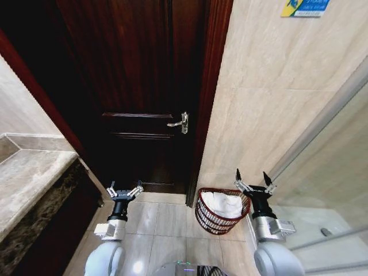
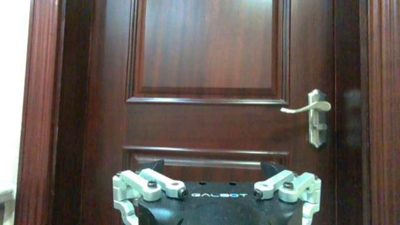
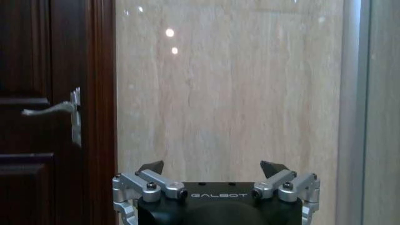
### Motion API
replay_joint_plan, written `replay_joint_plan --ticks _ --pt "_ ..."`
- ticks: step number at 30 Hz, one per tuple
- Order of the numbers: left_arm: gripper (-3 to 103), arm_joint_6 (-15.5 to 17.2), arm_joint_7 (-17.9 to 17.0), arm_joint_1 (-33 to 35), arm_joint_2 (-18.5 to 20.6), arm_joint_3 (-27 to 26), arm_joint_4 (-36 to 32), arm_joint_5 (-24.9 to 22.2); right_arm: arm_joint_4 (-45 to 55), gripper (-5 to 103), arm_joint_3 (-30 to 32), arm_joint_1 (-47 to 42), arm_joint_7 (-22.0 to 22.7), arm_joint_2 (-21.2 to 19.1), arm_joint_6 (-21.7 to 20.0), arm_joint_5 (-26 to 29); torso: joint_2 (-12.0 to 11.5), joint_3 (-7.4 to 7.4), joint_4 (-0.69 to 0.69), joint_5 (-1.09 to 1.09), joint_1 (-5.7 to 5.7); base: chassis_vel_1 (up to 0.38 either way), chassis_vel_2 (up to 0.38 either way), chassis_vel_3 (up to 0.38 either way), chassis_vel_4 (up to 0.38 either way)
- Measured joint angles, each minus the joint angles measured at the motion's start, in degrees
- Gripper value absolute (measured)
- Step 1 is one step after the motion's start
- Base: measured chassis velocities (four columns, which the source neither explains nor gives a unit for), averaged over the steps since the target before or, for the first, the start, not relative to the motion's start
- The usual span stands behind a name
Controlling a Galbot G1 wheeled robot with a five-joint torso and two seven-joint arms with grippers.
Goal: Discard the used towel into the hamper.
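A: Starting at the hands, what are they doing?

B: The right hand (image 1: 253,179) is hanging with its fingers spread wide and nothing between them, just beside the hamper (image 1: 221,211), above the rim on the side toward the glass shower panel (image 1: 330,167). In its own wrist view the right hand (image 3: 212,168) is facing the beige tiled wall (image 3: 228,89). The left hand (image 1: 125,190) is also gaping wide and empty, sitting well apart from the hamper on its far side, in front of the dark wooden door (image 1: 138,92); its wrist view is showing the left hand (image 2: 212,168) pointing at the door below the lever handle (image 2: 309,108).

A: And the towel?

B: A white towel (image 1: 221,204) is lying crumpled inside the hamper, which is standing on the tiled floor (image 1: 155,227) at the foot of the door frame, against the wall. Judging by that, the discard is looking done.

A: How would it handle if it needed shifting?

B: I'm guessing soft, light and limp, so it would be sagging from any pinch; a raised fold near the middle of the heap would be the easiest hold. The openwork basket is looking light too, likely to tip if nudged at the rim.

A: Anything else nearby?

B: A stone worktop (image 1: 29,184) is sitting well away from the hamper, beyond the left hand.
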Motion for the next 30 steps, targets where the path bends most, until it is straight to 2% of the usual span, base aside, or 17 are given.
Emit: replay_joint_plan --ticks 4,8,11,14,23,30 --pt "100 1.53 -1.10 -0.58 0.34 1.22 -1.29 0.48 -0.49 100 0.54 -1.43 -0.36 0.83 0.55 0.09 1.42 0.76 0.00 0.00 0.67 0.000 0.000 0.000 0.000" --pt "100 2.34 -1.60 -0.76 0.40 2.38 -1.93 1.52 -3.35 100 1.15 -1.69 -1.50 1.31 4.08 0.05 2.50 1.37 0.01 0.01 1.14 0.000 0.000 0.000 0.000" --pt "100 3.48 -2.14 -0.56 0.56 3.26 -2.69 2.40 -8.17 100 3.32 -1.33 -4.63 1.55 9.10 0.58 3.73 2.05 0.01 0.02 1.69 0.000 0.000 0.000 0.000" --pt "100 3.90 -2.30 -0.41 0.69 3.40 -2.92 2.65 -9.44 100 4.30 -1.55 -5.19 2.07 11.22 0.98 4.54 2.48 0.00 0.02 2.09 0.000 0.000 0.000 0.000" --pt "100 5.21 -2.88 0.48 0.83 2.96 -3.52 3.32 -7.11 100 5.34 -2.06 -7.65 4.34 12.30 0.99 6.98 3.78 0.00 0.01 3.19 0.000 0.000 0.000 0.000" --pt "100 5.84 -2.89 0.99 0.73 2.21 -3.62 3.79 -2.35 100 2.78 -1.88 -7.34 3.47 9.83 0.82 9.60 5.22 0.01 0.00 4.40 0.000 0.000 0.000 0.000"
